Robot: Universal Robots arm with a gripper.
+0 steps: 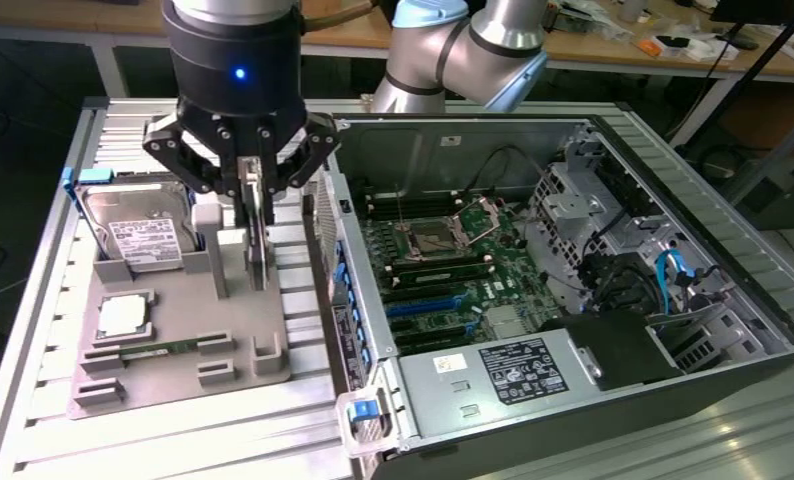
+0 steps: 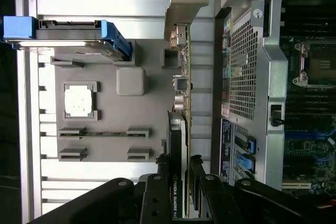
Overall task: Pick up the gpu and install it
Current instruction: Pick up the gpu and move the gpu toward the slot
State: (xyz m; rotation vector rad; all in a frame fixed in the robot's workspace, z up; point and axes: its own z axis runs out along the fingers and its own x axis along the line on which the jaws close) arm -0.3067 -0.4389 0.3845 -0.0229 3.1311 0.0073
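Black robot gripper (image 1: 254,198) pinches the top edge of the thin black silver-edged gpu card (image 1: 256,252), which stands upright, a narrow gap from the open grey computer case (image 1: 437,135).

Black gpu (image 2: 177,140) (silvery-edged) and plain grey tray (image 1: 157,386)

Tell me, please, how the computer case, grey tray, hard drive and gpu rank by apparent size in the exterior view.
1. computer case
2. grey tray
3. hard drive
4. gpu, seen edge-on as a thin strip within the claw, so its true size against the hard drive is unsure.
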